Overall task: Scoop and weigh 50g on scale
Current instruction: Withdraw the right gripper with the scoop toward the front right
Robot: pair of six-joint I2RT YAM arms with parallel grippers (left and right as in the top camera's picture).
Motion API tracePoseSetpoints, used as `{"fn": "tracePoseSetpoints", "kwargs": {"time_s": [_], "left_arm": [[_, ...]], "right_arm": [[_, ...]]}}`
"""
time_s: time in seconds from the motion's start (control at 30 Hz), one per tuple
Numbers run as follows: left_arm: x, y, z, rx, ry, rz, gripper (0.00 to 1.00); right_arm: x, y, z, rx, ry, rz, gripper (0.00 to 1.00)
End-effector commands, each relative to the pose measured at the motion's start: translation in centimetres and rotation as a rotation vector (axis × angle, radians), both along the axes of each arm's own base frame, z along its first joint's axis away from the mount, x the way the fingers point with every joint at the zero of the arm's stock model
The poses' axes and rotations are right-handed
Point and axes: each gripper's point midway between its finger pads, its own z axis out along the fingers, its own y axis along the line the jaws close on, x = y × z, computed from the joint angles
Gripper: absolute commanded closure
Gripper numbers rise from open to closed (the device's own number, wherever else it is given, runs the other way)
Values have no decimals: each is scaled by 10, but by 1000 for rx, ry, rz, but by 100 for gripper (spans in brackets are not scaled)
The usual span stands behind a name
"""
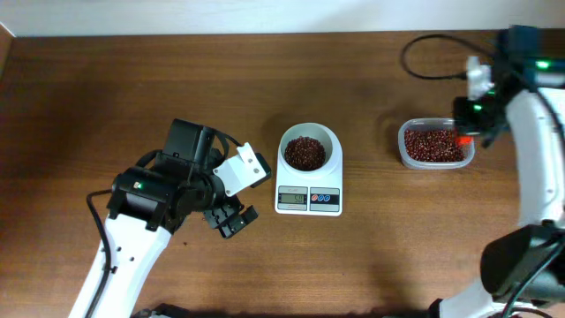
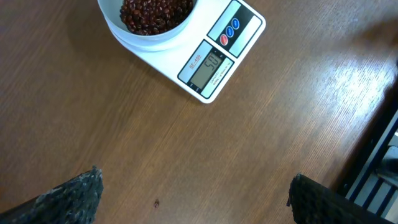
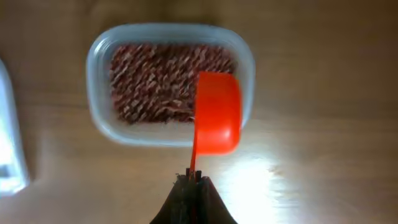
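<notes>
- The left gripper (image 1: 231,216) hovers over bare table (image 1: 106,97), left of the scale and near it; its jaws are spread wide and grasp nothing
- From the left wrist view the two dark, rough-surfaced fingertips (image 2: 71,196) stand far apart at the bottom corners, with only wood grain between them
- The scale (image 1: 308,200) sits at the middle of the table, flat on the wood, with its display and its red and blue buttons on the near edge
- The scale's grey display (image 2: 207,63) shows digits that look like a fifty; the last digit is too small to read
- A round white bowl (image 1: 286,140) rests on top of the scale, with a mound of dark red beans (image 1: 305,152) in it
- The clear tub (image 1: 403,146) stands to the right of the scale, apart from it, and is nearly full of red beans (image 1: 431,144)
- The right gripper (image 3: 194,179) is clenched on the thin handle of an orange scoop (image 3: 217,112)
- The scoop's cup hangs over the tub's right end, overlapping its rim; whether it touches the beans cannot be told
- A black cable (image 1: 422,55) loops above the table behind the tub
</notes>
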Motion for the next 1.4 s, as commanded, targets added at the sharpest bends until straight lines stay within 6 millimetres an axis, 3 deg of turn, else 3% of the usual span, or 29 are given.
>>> {"fn": "tracePoseSetpoints", "kwargs": {"time_s": [0.0, 0.1, 0.13, 0.17, 0.2, 0.23, 0.3, 0.37, 0.4, 0.43, 0.5, 0.8, 1.0, 1.13, 1.37], "left_arm": [[2, 1, 4, 3, -20, -7, 1], [2, 1, 4, 3, -20, -7, 1], [2, 1, 4, 3, -20, -7, 1], [2, 1, 4, 3, -20, -7, 1], [2, 1, 4, 3, -20, -7, 1], [2, 1, 4, 3, -20, -7, 1], [2, 1, 4, 3, -20, -7, 1], [2, 1, 4, 3, -20, -7, 1], [2, 1, 4, 3, -20, -7, 1], [2, 1, 4, 3, -20, -7, 1], [2, 1, 4, 3, -20, -7, 1], [2, 1, 4, 3, -20, -7, 1], [2, 1, 4, 3, -20, -7, 1], [2, 1, 4, 3, -20, -7, 1], [2, 1, 4, 3, -20, -7, 1]], "right_arm": [[-2, -18, 20, -254, -39, -91, 96], [-1, -8, 23, -172, -73, -111, 96], [-2, 9, 34, -50, -113, -91, 96], [-13, 27, 67, 127, -196, -80, 96], [-36, 30, 100, 241, -268, -103, 96], [-73, 24, 133, 314, -346, -150, 96], [-133, 22, 172, 416, -471, -240, 96], [-186, 26, 186, 386, -540, -298, 96], [-204, 38, 190, 382, -560, -293, 96], [-217, 57, 200, 395, -620, -233, 96], [-231, 70, 206, 384, -665, -182, 96], [-250, 105, 211, 444, -670, 27, 96], [-266, 119, 210, 452, -661, 160, 96], [-269, 123, 210, 484, -650, 158, 96], [-278, 122, 183, 507, -598, 101, 96]]}}
